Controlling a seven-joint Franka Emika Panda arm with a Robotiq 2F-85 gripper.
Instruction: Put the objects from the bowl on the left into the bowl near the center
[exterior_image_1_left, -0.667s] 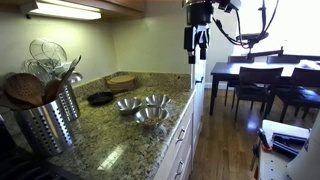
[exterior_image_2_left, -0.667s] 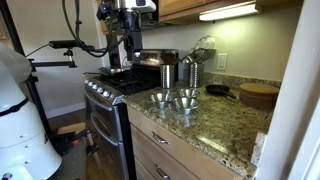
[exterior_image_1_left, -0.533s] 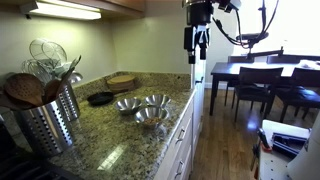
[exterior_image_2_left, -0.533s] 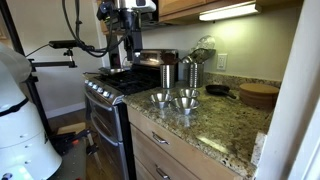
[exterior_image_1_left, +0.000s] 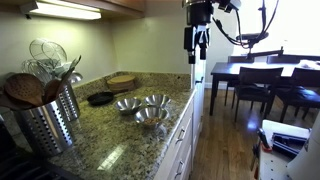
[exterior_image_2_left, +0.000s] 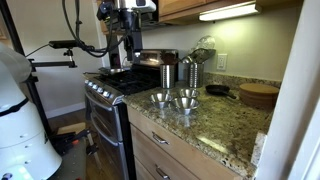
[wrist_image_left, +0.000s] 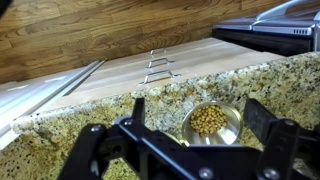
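Three small metal bowls stand close together on the granite counter, seen in both exterior views: one (exterior_image_1_left: 127, 104) (exterior_image_2_left: 160, 98), one (exterior_image_1_left: 157, 100) (exterior_image_2_left: 187, 94) and one (exterior_image_1_left: 150, 115) (exterior_image_2_left: 185, 104). In the wrist view one bowl (wrist_image_left: 208, 121) holds several small yellow-brown pieces and sits near the counter's edge. The first exterior view shows that it is the front bowl. My gripper (exterior_image_1_left: 196, 42) (exterior_image_2_left: 125, 45) (wrist_image_left: 197, 112) is open and empty. It hangs high above the counter edge, and the filled bowl shows between its fingers.
A steel utensil holder (exterior_image_1_left: 52, 112) stands at the near end of the counter. A black pan (exterior_image_1_left: 100, 98) and a round wooden board (exterior_image_1_left: 121, 80) lie behind the bowls. A stove (exterior_image_2_left: 112, 88) adjoins the counter, with metal canisters (exterior_image_2_left: 186, 70) nearby. A dining table with chairs (exterior_image_1_left: 262, 78) stands beyond.
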